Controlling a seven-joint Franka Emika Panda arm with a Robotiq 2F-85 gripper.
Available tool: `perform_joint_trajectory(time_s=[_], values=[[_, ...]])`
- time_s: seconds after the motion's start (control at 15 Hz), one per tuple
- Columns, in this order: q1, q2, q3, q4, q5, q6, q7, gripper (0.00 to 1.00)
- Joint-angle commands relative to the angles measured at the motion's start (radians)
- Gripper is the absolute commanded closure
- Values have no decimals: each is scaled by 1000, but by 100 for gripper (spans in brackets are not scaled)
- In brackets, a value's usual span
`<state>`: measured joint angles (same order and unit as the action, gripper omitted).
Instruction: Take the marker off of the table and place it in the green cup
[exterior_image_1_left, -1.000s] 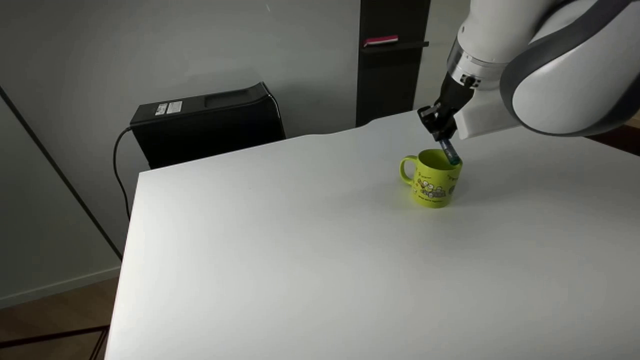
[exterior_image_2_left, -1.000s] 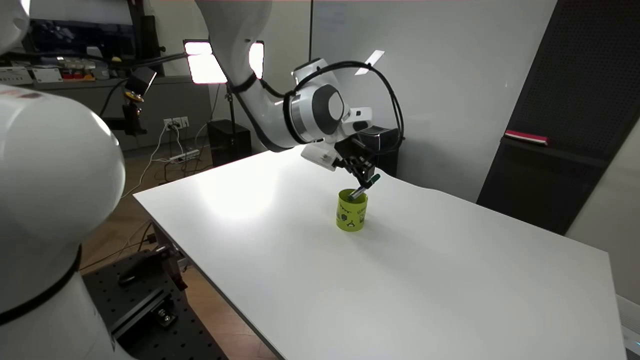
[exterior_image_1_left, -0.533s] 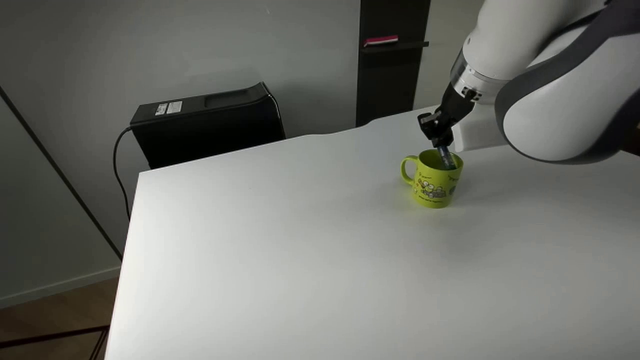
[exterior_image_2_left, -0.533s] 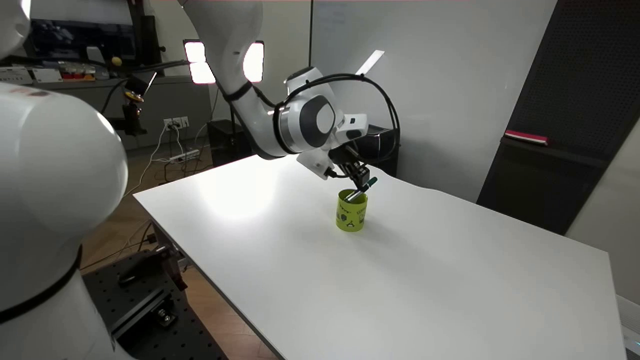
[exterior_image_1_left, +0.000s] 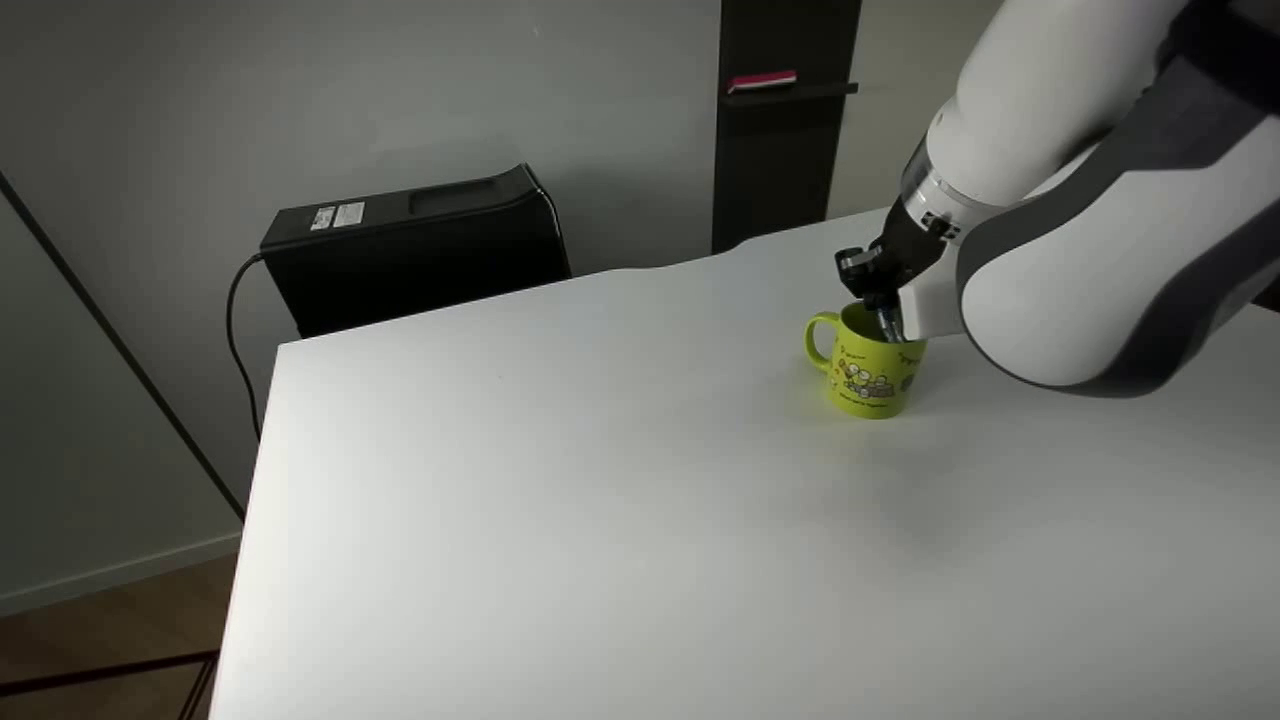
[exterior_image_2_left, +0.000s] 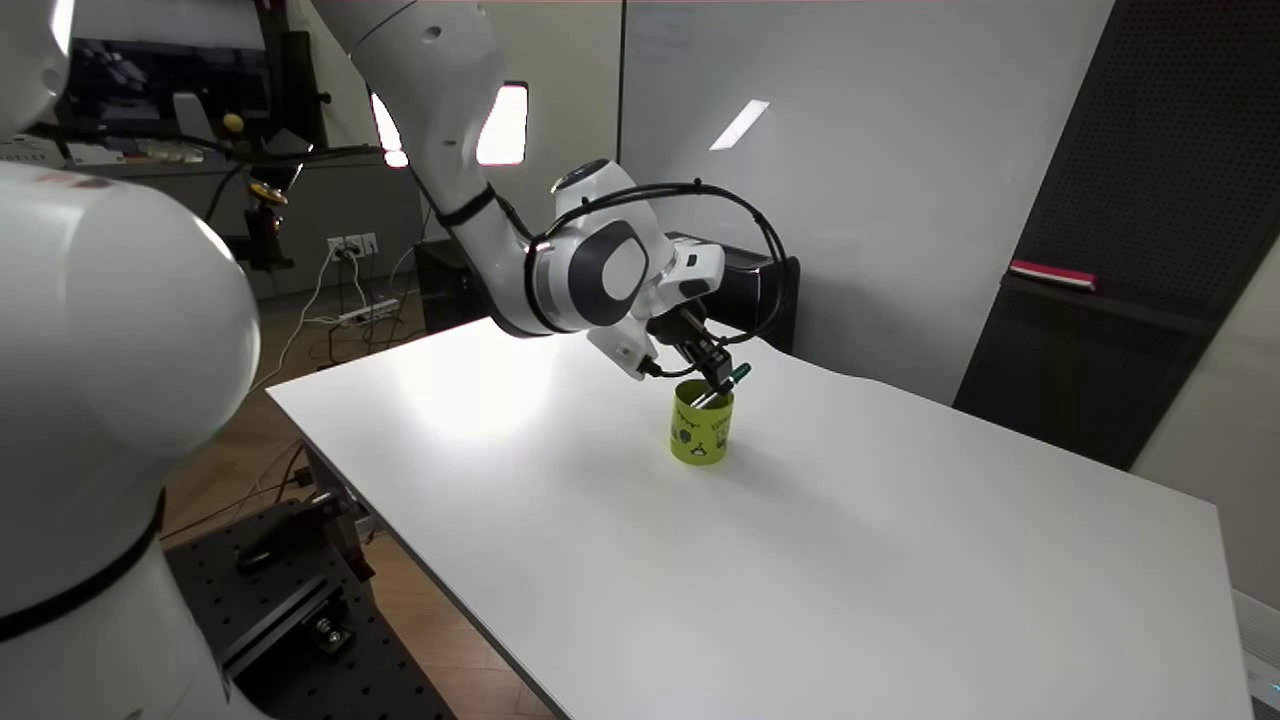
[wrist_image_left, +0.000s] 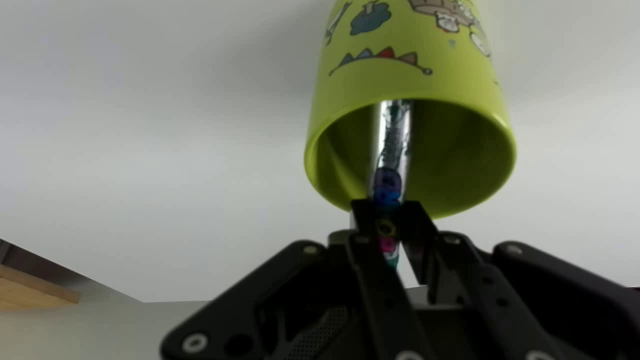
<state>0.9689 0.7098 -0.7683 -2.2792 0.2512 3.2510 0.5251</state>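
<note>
The green cup (exterior_image_1_left: 868, 378) stands upright on the white table (exterior_image_1_left: 560, 480); it also shows in an exterior view (exterior_image_2_left: 700, 437) and, inverted, in the wrist view (wrist_image_left: 415, 75). My gripper (wrist_image_left: 387, 212) is shut on the marker (wrist_image_left: 392, 142), a thin silvery pen with coloured lettering. The marker slants, its lower part inside the cup's mouth and its green end (exterior_image_2_left: 741, 372) sticking up past the fingers. The gripper (exterior_image_2_left: 722, 380) is just above the cup's rim. In an exterior view the marker (exterior_image_1_left: 889, 324) is partly hidden by the cup wall. Its lower tip is hidden.
A black box-like unit (exterior_image_1_left: 420, 250) stands behind the table's far edge. A dark panel with a red object (exterior_image_2_left: 1052, 275) on its ledge is beyond the table. The cup's handle (exterior_image_1_left: 818, 343) faces away from the arm in that view. Black cables (exterior_image_2_left: 690, 190) loop over the arm.
The arm has come down, and the marker in my gripper sits deeper in the cup. The cup has shifted very slightly. The gripper has stayed shut on the marker.
</note>
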Motion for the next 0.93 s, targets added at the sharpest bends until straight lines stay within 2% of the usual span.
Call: perform_joint_trajectory(time_s=[0.0, 0.07, 0.53, 0.73, 0.87], values=[[15, 3, -4, -6, 64, -8, -64, 54], [16, 3, -6, -4, 70, -16, -74, 49], [32, -27, -42, 11, 44, -98, -119, 2], [38, -70, -68, 22, 15, -148, -142, 0], [8, -138, -57, 34, -34, -227, -188, 0]])
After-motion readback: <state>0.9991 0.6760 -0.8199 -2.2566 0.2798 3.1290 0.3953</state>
